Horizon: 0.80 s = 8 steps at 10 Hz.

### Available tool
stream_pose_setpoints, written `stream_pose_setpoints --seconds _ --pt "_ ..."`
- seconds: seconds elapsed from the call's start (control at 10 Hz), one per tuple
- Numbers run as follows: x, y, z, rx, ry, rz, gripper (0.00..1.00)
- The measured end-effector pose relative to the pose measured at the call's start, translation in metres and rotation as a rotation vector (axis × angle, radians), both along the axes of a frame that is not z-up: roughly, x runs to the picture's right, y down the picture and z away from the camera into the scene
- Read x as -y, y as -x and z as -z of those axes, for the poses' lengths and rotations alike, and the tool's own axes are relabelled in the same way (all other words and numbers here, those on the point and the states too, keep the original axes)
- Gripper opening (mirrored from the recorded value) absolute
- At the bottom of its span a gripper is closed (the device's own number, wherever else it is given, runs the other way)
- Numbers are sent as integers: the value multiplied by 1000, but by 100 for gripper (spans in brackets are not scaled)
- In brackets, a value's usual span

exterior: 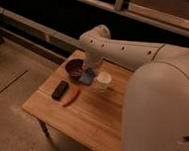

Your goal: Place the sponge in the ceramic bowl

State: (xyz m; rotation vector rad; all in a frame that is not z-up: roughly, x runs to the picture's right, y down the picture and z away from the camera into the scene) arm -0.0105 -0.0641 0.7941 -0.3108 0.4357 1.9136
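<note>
Gripper hangs at the end of the white arm, high over the far part of the table, and is closed on the sponge.

Camera view, edges and room:
- Bowl is just left of the gripper, close to the table's far left corner; the table edge runs just behind and left of the bowl.
- Cup stands just right of the gripper, apart from the sponge by a narrow gap.
- Black bar and red object lie nearer the camera and left of the gripper, side by side, near the table's left edge.
- Bare wood stretches from below the gripper toward the near edge.
- Robot's own body covers the table's right side.
- Floor drops away past the left edge; a dark rail runs behind.

Sponge relative to gripper:
- Blue block sits directly under the gripper, tilted on edge, overlapping the bowl's right rim only in the view. It is in the air, not inside the bowl.
</note>
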Motion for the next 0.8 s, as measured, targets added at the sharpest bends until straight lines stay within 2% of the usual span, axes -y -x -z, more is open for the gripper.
stream_pose_setpoints --seconds 0.1,0.3,0.8 --pt "22 5 -6 0 -6 11 0" --pt "40 14 -12 -4 -6 24 0" --pt "47 12 -14 -13 -8 25 0"
